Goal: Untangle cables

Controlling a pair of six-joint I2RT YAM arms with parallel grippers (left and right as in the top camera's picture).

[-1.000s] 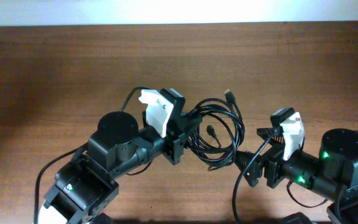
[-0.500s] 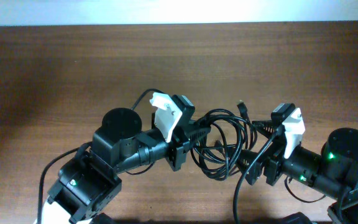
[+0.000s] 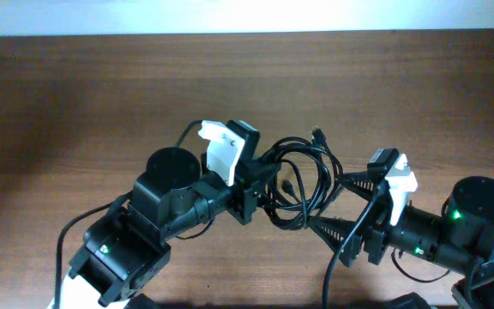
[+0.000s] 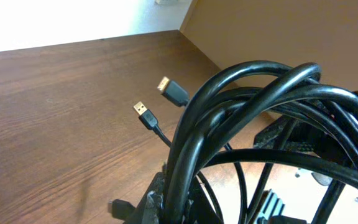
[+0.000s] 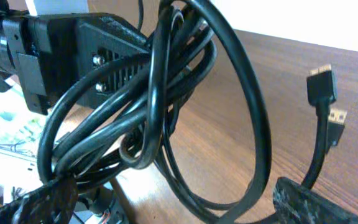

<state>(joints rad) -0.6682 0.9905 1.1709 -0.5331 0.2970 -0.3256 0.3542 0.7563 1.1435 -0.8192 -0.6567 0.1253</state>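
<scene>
cables [image 3: 326, 167] | between left gripper [image 3: 264, 184] and right gripper [image 3: 333, 206] | above table [image 3: 101, 86]

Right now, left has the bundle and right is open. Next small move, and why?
Probably close the right gripper on the nearest loop of the cables and ease it away. The left gripper is shut on the bundle, and loops sit between the right's open jaws.

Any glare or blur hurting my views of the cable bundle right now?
Overhead: white strip beyond the table is blown out; the cables blend into the black left gripper. Left wrist: near loops soft with glossy highlights, the plug ends crisp. Right wrist: upper background washed out white, cables fairly sharp.
</scene>
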